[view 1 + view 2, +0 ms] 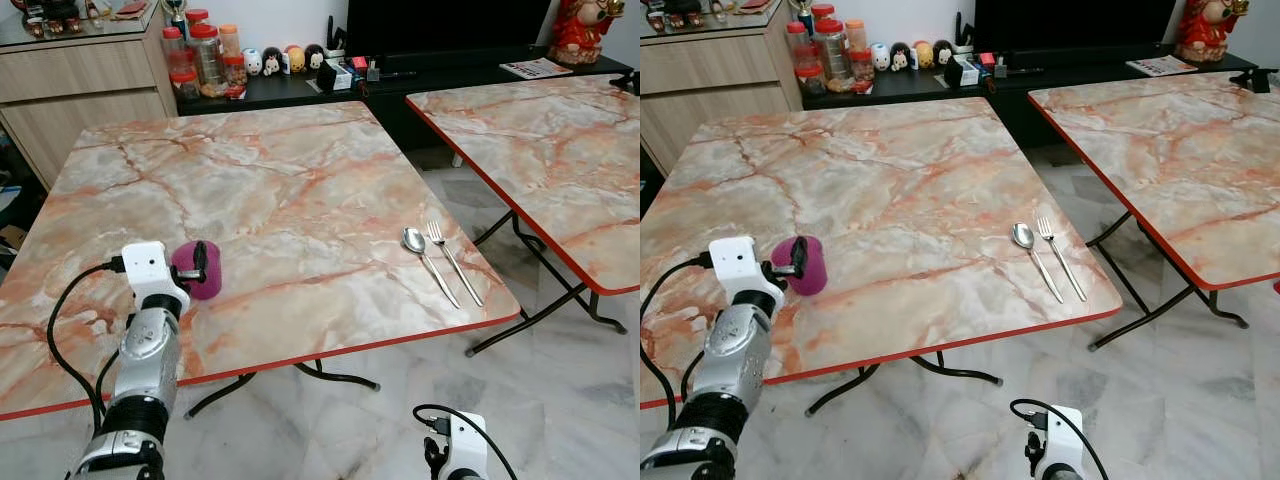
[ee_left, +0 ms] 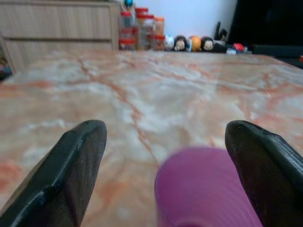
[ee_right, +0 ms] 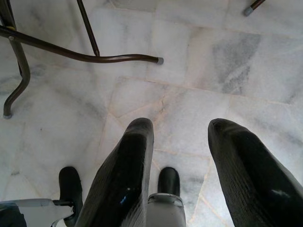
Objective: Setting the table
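A square folding table [image 1: 300,190] with an orange-veined marble-pattern top and a red edge stands on a pale marble tile floor [image 1: 560,400], with a second table of the same kind [image 1: 560,160] just to its right across a narrow gap. Behind them a low black cabinet [image 1: 300,90] carries red-lidded jars [image 1: 205,55] and a row of small figurines [image 1: 285,60], and a wooden sideboard [image 1: 80,90] fills the far left corner.

Near the front right corner of the near table a spoon [image 1: 422,254] and a fork [image 1: 452,260] lie side by side, almost touching, handles pointing toward the front edge, the spoon to the left.

At the front left of the same table stands a purple cup [image 1: 200,271], upright on the tabletop. The left gripper [image 1: 205,265] is at the cup; in the left wrist view its two black fingers [image 2: 71,175] are spread wide with the cup [image 2: 208,189] between them, closer to one finger than the other, and whether either finger touches it cannot be told.

The right gripper [image 3: 182,175] hangs low beside the table's front edge, fingers apart, pointing down at the floor tiles and the table's curved metal leg [image 3: 90,52]
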